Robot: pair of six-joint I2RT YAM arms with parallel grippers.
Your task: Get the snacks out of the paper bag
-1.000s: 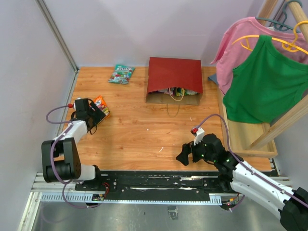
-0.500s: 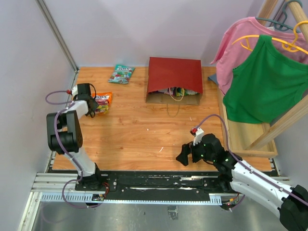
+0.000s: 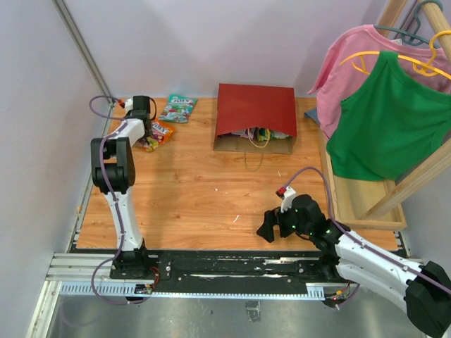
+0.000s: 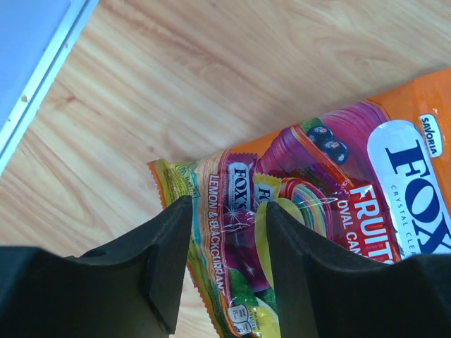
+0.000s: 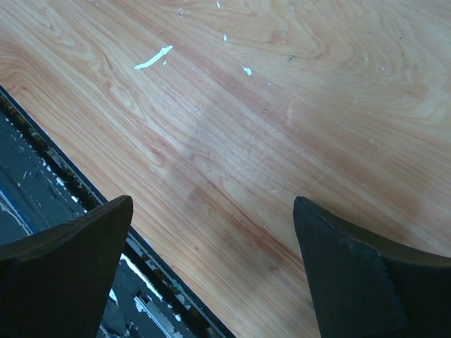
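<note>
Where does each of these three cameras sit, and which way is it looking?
Top external: above and behind, looking down on the table, paper bag, left arm and right arm.
Left wrist: on the left arm, looking past left fingers at the orange packet.
Right wrist: on the right arm, facing the table between right fingers.
Shared: top and left wrist both show the orange packet.
</note>
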